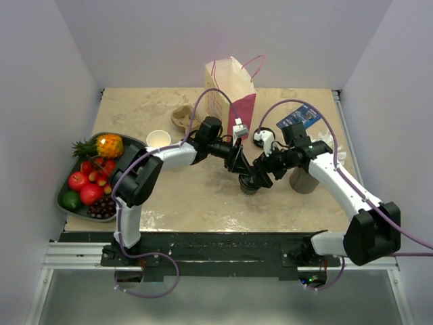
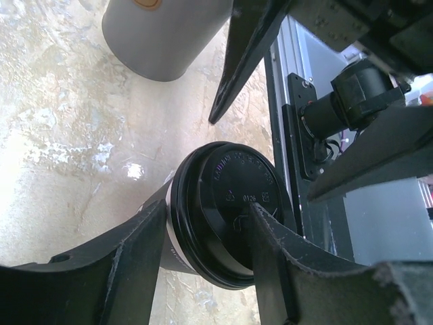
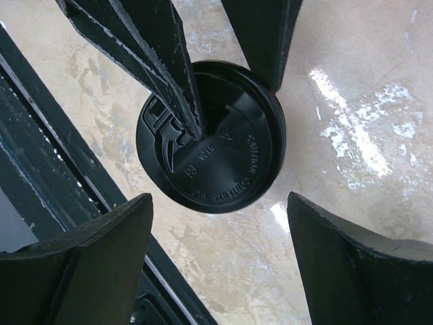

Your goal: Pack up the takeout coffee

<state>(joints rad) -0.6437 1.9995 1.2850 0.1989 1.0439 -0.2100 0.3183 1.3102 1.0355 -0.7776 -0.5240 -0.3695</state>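
"Where does the takeout coffee [image 3: 211, 139] stand?"

"Upright, right between the left gripper's [image 2: 206, 215] fingers, one at its wall, one over its top. Whether they pinch cannot be told."

"And the right gripper [image 3: 220, 203]?"

"Spread wide and empty, the cup just ahead, untouched. The left arm is nearer."

Fig.: work cell, top view. Table [image 1: 203, 203]: beige marbled top w/ dark mounting plate [image 1: 223, 240] along near edge, aluminium rail [image 1: 74, 256] in front of it. Back wall [image 1: 169, 34] & side walls [image 1: 40, 81]: plain pale-lilac panels, closing table in on 3 sides. Floor [image 1: 223, 305]: grey, glossy, below rail. Light: diffuse, from above. Bright glare patches [image 3: 352, 135] on tabletop in wrist views.
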